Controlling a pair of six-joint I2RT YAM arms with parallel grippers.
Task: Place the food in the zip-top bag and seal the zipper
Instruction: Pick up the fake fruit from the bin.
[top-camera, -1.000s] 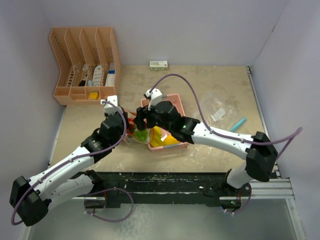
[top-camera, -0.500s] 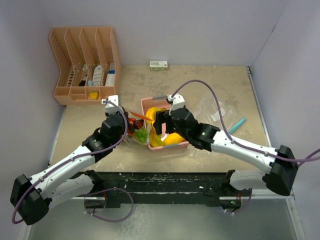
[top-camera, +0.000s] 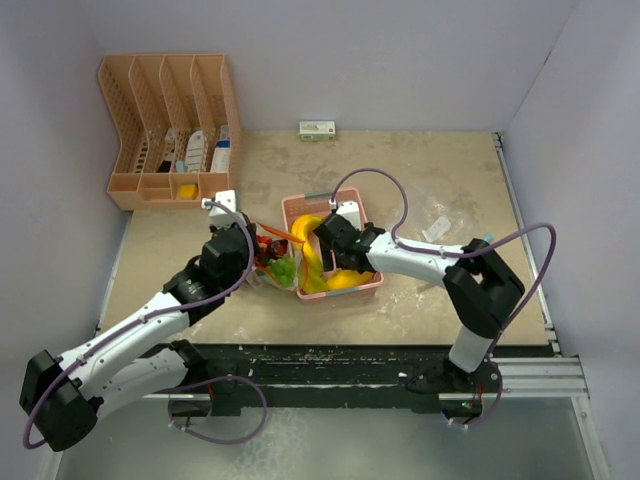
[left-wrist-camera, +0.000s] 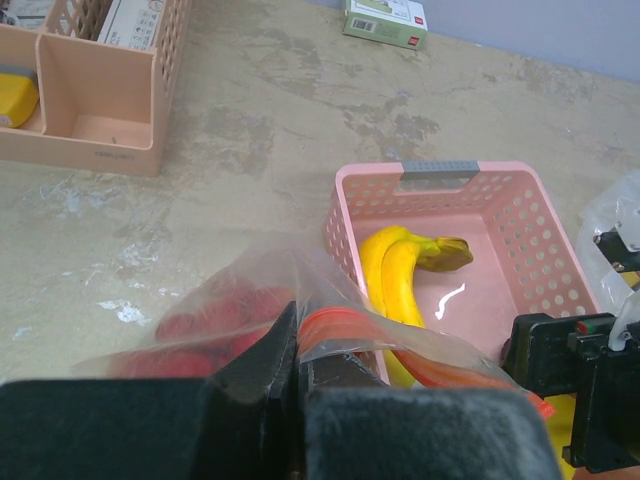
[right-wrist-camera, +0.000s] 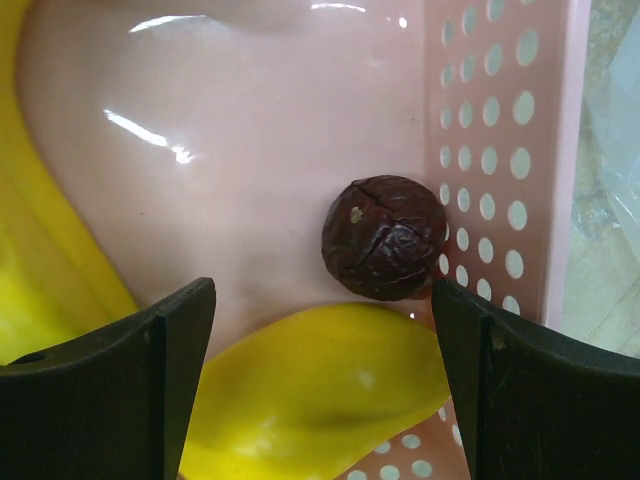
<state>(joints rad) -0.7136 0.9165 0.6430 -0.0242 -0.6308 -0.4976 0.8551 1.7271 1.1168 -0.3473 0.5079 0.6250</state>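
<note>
Left claw (left-wrist-camera: 298, 345) clenches one bag (left-wrist-camera: 225, 300); right claw (right-wrist-camera: 322, 300) gapes over two bananas (left-wrist-camera: 395, 278), one mango (right-wrist-camera: 320, 390), one dark fruit (right-wrist-camera: 385, 237).

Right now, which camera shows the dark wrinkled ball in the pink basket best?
The right wrist view: the dark wrinkled ball sits unblocked against the pink basket's holed wall. The top and left wrist views do not show it.

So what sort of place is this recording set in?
Probably a lab robot cell rather than a kitchen: plain walls box in a worn table, and the props are toy bananas in a pink basket, plus a desk organizer.
</note>
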